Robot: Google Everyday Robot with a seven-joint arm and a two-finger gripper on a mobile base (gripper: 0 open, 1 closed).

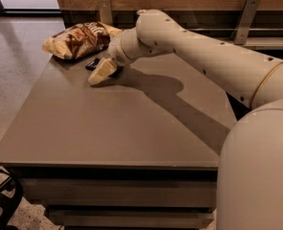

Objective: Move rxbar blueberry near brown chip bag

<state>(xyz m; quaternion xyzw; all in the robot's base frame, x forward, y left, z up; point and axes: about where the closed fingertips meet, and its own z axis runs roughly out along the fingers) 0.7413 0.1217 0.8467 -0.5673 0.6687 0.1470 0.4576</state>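
The brown chip bag [81, 40] lies at the far left corner of the grey table [117, 123]. The rxbar blueberry [92, 63], a small dark bar, lies flat on the table just in front of the bag. My gripper [101, 73] hangs low over the table right beside the bar, on its near right side, with its tip pointing down and left. The arm reaches in from the right across the table's back half. Part of the bar is hidden behind the gripper.
A wooden wall with metal brackets [104, 9] runs behind the table. The table's left edge drops to a speckled floor [11, 80]. A dark object [2, 200] sits at the bottom left, below the table front. My robot body [258, 176] fills the bottom right.
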